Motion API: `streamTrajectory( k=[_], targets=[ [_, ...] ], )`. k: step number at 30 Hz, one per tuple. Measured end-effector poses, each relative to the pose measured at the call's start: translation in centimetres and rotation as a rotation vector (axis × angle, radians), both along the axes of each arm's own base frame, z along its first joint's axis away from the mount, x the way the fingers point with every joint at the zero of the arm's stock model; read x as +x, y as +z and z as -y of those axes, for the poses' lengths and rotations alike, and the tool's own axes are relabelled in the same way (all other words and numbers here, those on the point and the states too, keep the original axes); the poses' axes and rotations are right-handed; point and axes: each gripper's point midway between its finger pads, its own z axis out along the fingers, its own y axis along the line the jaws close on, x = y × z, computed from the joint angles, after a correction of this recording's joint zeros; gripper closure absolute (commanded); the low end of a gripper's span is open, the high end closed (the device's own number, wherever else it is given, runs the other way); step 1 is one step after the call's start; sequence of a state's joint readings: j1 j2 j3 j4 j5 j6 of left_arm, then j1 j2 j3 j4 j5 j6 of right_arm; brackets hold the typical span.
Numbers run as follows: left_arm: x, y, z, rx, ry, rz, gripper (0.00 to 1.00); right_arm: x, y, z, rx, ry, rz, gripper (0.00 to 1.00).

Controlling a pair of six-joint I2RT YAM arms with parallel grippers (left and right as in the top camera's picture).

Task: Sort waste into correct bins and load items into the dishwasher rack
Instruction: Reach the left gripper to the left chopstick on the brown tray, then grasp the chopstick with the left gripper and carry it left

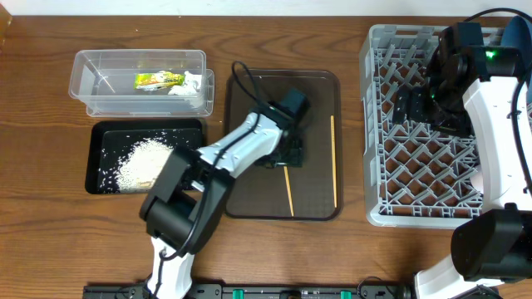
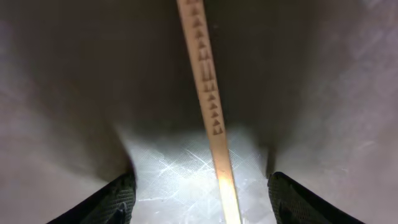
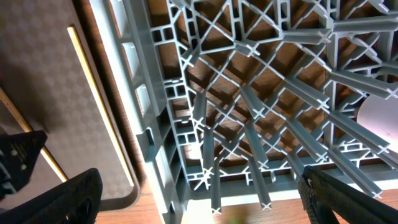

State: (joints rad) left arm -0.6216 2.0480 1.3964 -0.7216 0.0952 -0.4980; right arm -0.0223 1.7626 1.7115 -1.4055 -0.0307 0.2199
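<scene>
Two thin wooden chopsticks are laid on the brown tray [image 1: 249, 91], both with the long axis running roughly front to back across the table. One chopstick [image 2: 208, 106] is straddled by the left gripper [image 2: 202, 194], whose dark fingers [image 2: 115, 199] are spread apart on either side of it, with no contact visible. The stick crosses the gap at a slight slant, so a straight closing would pinch it across its narrow width. The other chopstick [image 1: 333, 162] is left free near the tray's right edge, between that gripper and the rack [image 1: 371, 124]. The straddled stick is judged the next thing to be taken, and the left arm is plainly the nearer. The right gripper [image 3: 199, 186] is held over the rack with its fingers also apart and nothing between them. The stick is pale, flat-sided and smooth, and a row of small triangular marks is printed along it. The tray under it is finely textured and catches the light. A slim, hard stick lying flat on such a surface is likely to be hard to lift, and a low, centred pinch is called for. The rack is made of grey plastic lattice. The wrapper [image 1: 158, 80] and tissue [image 1: 189, 85] are seen in the clear tub [image 1: 83, 75], and the rice [image 1: 145, 162] in the black tray [image 1: 96, 133].
</scene>
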Motion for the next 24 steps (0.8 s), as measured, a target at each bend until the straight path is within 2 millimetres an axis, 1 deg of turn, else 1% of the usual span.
streamTrajectory(
  k=[6, 12, 14, 15, 20, 24],
  targets=[
    [-0.36, -0.21, 0.43, 0.057, -0.036, 0.038, 0.29, -0.01, -0.01, -0.01, 0.0, 0.0, -0.001, 0.01],
    [-0.64, -0.23, 0.94, 0.067, -0.054, 0.05, 0.31, -0.01, 0.0, -0.01, 0.0, 0.0, 0.0, 0.01],
    [-0.69, -0.23, 0.99, 0.066, -0.054, 0.049, 0.35, -0.01, 0.0, -0.01, 0.0, 0.0, 0.0, 0.01],
    [-0.67, -0.23, 1.01, 0.066, -0.054, 0.05, 0.39, -0.01, -0.01, -0.01, 0.0, 0.0, -0.001, 0.01],
    [-0.74, -0.23, 1.08, 0.065, -0.052, 0.049, 0.5, -0.01, 0.0, -0.01, 0.0, 0.0, 0.0, 0.01],
    [-0.8, -0.24, 1.05, 0.067, -0.051, 0.047, 0.62, -0.01, 0.0, -0.01, 0.0, 0.0, 0.0, 0.01]
  ],
)
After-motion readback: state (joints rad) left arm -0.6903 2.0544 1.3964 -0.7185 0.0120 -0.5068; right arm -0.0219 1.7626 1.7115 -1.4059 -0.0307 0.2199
